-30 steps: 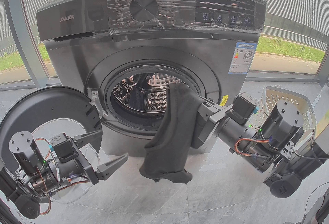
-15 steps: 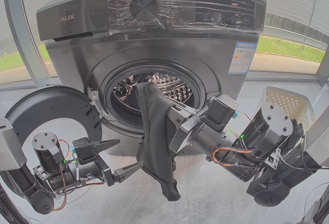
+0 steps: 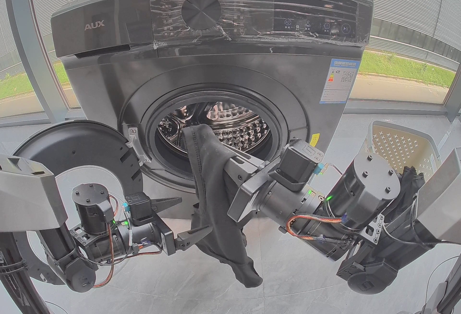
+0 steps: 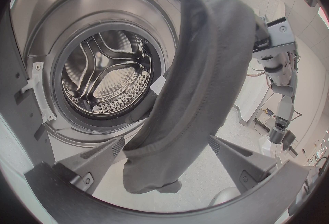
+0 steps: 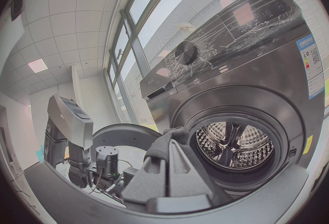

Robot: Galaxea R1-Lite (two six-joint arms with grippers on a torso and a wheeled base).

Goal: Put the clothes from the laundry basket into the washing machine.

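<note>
**Item:** dark grey fabric garment (image 3: 209,171). It is held outside the machine, in front of the door opening. The upper fold is pinched by the R gripper (image 3: 229,159), jaws clenched on the cloth. The rest is draped down past the opening's lower rim, w/ the tail hung just above the floor (image 3: 288,272), pale grey stone-look tile.

**L gripper** (image 3: 196,214): set low, beside the garment's lower part. Jaws are spread wide, nothing grasped. In the left wrist view the cloth is seen hanging between the two fingers; contact cannot be told.

**Dark grey front-load washing machine** (image 3: 110,84): perforated steel drum (image 3: 235,128) exposed. Round dark door (image 3: 72,147) is swung open to the robot's left.

**White perforated plastic laundry basket** (image 3: 422,147): set on the floor to the machine's right, behind the R arm.
</note>
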